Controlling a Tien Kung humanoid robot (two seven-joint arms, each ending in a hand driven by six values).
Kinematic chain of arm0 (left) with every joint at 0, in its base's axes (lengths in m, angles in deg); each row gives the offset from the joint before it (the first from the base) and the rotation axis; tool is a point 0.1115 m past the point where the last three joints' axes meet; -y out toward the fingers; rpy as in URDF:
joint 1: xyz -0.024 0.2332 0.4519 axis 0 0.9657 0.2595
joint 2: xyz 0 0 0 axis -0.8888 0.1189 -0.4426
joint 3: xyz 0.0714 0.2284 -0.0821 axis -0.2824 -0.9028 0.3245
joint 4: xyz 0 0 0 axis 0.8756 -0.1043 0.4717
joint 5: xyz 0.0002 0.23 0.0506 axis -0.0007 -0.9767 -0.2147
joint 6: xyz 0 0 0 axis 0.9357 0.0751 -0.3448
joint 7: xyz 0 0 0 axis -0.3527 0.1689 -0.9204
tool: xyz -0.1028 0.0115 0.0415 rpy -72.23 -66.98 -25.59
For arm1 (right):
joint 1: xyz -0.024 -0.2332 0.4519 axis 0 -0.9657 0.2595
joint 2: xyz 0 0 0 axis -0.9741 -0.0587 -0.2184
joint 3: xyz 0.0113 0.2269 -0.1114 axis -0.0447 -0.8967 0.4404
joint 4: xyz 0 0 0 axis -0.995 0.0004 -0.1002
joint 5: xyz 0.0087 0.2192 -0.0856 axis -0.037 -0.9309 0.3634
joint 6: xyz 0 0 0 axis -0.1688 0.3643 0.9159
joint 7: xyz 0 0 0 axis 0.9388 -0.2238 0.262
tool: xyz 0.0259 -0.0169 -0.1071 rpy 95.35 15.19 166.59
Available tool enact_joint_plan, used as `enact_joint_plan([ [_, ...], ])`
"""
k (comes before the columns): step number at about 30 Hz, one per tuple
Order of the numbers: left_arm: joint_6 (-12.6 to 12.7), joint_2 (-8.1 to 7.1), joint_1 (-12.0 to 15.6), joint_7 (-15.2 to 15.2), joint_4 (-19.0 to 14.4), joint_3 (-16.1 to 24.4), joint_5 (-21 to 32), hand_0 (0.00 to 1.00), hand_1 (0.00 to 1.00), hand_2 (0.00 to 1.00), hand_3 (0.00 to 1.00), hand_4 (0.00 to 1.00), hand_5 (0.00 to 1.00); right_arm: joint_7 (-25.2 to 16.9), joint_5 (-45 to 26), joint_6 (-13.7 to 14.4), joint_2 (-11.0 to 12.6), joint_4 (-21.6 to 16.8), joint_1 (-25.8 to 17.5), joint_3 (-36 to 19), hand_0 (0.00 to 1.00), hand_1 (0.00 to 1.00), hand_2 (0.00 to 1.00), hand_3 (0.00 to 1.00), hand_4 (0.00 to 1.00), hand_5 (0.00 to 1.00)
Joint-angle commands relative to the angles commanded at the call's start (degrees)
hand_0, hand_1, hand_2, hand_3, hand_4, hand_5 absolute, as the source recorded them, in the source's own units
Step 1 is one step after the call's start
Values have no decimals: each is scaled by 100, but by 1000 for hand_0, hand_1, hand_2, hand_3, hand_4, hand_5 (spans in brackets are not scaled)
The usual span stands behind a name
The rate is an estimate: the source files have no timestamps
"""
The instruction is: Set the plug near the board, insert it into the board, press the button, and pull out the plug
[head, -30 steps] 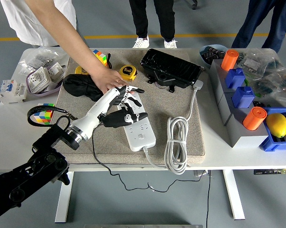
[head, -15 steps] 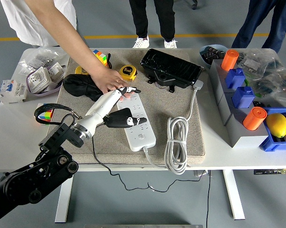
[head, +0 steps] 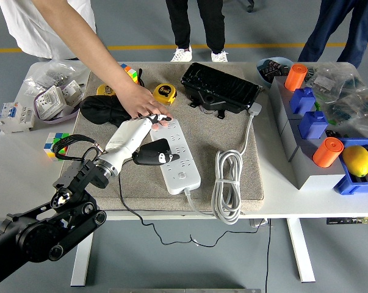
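The black plug [head: 154, 155] sits at the left edge of the white power board [head: 179, 155] on the beige mat [head: 232, 128], apparently over its sockets, though whether its pins are seated is hard to tell from here. The left hand [head: 154, 137] has drawn in from the wider spread it showed a second ago and now curls around the plug from the left, so insertion looks underway or just finished, with the button press next. At the board's far end, a person's hand [head: 141, 104] presses down, likely steadying it.
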Motion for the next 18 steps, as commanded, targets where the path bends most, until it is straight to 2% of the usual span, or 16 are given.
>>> enact_joint_plan([
  [1, 6, 8, -10, -15, 42, -17, 27, 652, 661, 701, 725, 998, 419, 0, 1, 0, 1, 1, -2, -1, 614, 609, 566, 537, 671, 171],
  [6, 61, 56, -78, -68, 262, -90, -41, 652, 661, 701, 725, 998, 419, -2, 3, 1, 1, -2, -4, 2, 614, 609, 566, 537, 671, 171],
  [7, 76, 65, -91, -65, 305, -100, -38, 605, 635, 664, 700, 998, 387, -3, 4, 1, 0, -4, -4, 0, 614, 609, 566, 537, 670, 172],
  [12, 139, 116, -138, -99, 483, -132, -129, 605, 635, 664, 700, 998, 387, -4, 8, 1, 0, -3, -12, 4, 614, 609, 566, 537, 670, 172],
  [13, 159, 130, -150, -115, 536, -137, -148, 570, 618, 613, 643, 998, 366, -5, 8, 1, 1, -3, -12, 6, 613, 609, 565, 536, 668, 173],
  [18, 202, 160, -189, -165, 663, -168, -193, 570, 618, 613, 643, 998, 366, -7, 15, 2, 1, -4, -6, -11, 613, 609, 565, 536, 668, 173],
])
